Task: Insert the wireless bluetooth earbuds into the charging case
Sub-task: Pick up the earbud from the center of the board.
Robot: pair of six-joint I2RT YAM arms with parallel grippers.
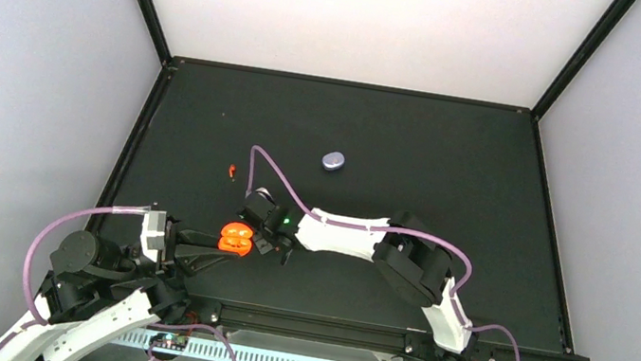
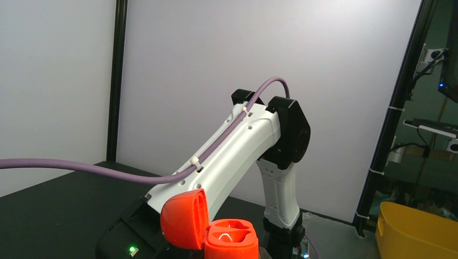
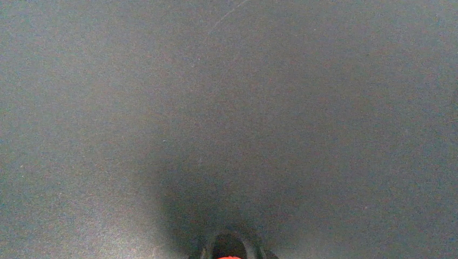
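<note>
Nothing legible in any view.

No letters, numbers, brand marks or labels can be read. The orange charging case [image 1: 235,238], with its lid open, shows plain coloured plastic, and the small grey case [image 1: 333,160] farther back on the tabletop [image 1: 454,162] is too small to show any print. The only sign-like mark is a small green light [image 2: 131,249] on the right arm's black wrist housing. The equipment at the right edge of the left wrist view is too dim to read.
</note>
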